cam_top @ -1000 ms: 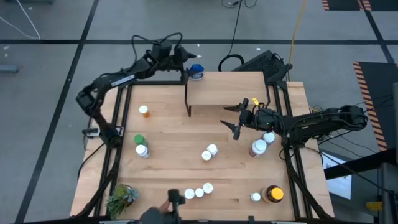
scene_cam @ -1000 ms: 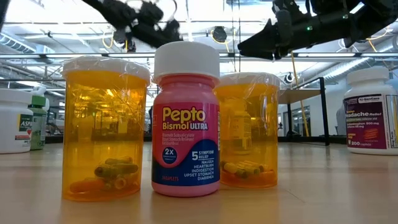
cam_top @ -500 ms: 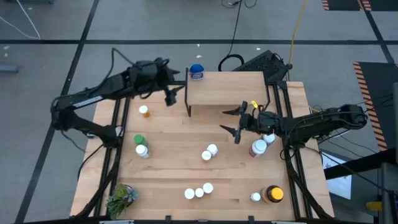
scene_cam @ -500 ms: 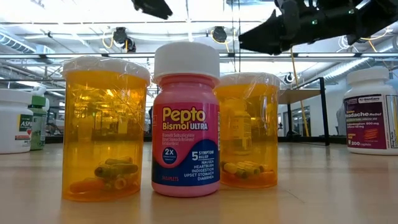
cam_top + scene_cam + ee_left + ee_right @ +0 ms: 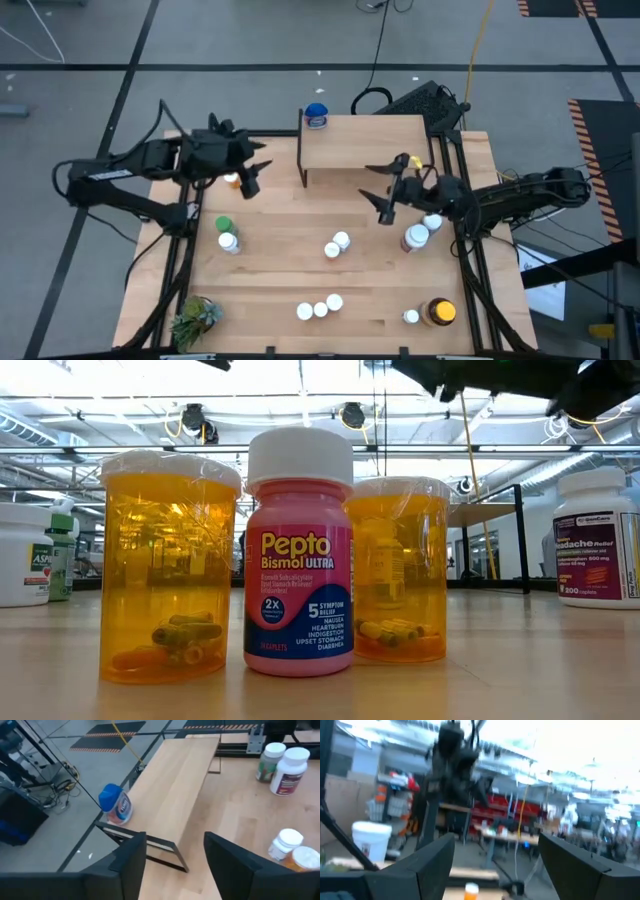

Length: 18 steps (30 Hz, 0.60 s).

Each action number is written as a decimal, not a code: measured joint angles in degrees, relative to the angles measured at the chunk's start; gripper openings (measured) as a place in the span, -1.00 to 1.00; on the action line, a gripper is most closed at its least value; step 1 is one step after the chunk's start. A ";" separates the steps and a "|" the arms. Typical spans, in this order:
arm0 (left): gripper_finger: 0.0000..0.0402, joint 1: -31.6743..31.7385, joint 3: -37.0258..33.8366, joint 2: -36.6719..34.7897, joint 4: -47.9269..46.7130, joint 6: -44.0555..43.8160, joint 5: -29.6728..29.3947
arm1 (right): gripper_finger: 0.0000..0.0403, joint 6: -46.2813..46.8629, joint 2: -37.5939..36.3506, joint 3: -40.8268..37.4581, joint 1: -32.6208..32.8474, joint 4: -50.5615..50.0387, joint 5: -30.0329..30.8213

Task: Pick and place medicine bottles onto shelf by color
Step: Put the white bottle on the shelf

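The shelf (image 5: 365,140) stands at the table's far middle. A blue-capped medicine bottle (image 5: 316,116) stands upright on its far left corner, also seen in the left wrist view (image 5: 116,805). My left gripper (image 5: 258,176) hovers open left of the shelf, beside a small orange bottle (image 5: 232,180), with nothing between its fingers (image 5: 175,850). My right gripper (image 5: 378,192) hangs open above the table just near of the shelf's right half, holding nothing (image 5: 495,855). Other medicine bottles stand upright on the tabletop.
A green-capped bottle (image 5: 223,225) and a white one (image 5: 229,241) stand at the left. Two bottles (image 5: 337,244) stand mid-table, two white ones (image 5: 415,237) under the right arm, three (image 5: 320,308) at the near edge, and an amber jar (image 5: 438,312) near right. A plant (image 5: 195,320) sits near left.
My left gripper has drawn back from the blue-capped bottle at the shelf's far left corner, moving toward the table's left and near edges; the bottle stays on the shelf. My right gripper has risen a little, nearly out of the low view.
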 joint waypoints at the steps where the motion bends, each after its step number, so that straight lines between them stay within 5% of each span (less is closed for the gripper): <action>1: -0.04 -0.91 -2.30 -0.77 1.49 -0.41 -0.79 | 0.42 -0.01 0.00 0.00 -0.41 0.74 -0.99; 11: -0.12 -7.18 -27.20 -8.67 21.19 -3.57 -6.16 | 0.42 7.45 4.95 0.10 -1.53 0.22 -7.71; 18: -0.12 -8.15 -38.13 -8.46 33.41 -2.59 -6.17 | 0.42 13.00 11.33 3.71 2.66 -11.59 -6.87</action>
